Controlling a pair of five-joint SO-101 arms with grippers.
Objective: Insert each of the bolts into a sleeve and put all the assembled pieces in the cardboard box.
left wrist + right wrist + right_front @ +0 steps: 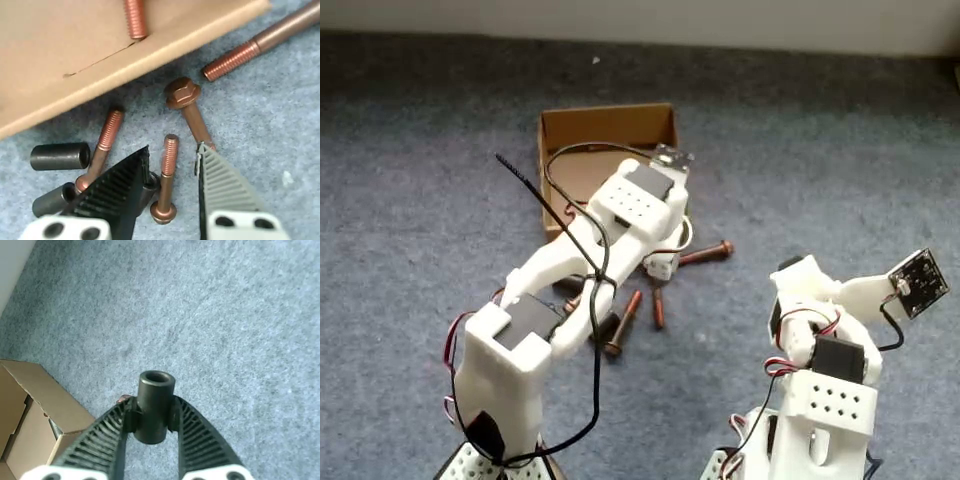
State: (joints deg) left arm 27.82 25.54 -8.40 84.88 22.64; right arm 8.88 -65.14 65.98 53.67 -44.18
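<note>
Our left pincer [172, 150] is partly open, with one bolt [165, 180] lying on the carpet [280, 125] between its tips. A loose sleeve [60, 156] lies near it, just beside the cardboard box [75, 55]. Our right pincer [151, 407] pinches a dark sleeve [155, 387] standing upright. A bolt end [135, 20] lies in the box, maybe with a sleeve on, but we cannot tell.

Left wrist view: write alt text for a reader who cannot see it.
The left gripper, fingers open, straddles a copper bolt lying on grey carpet. Three more bolts and three dark sleeves lie around it, beside the cardboard box, where another threaded end shows.
</note>
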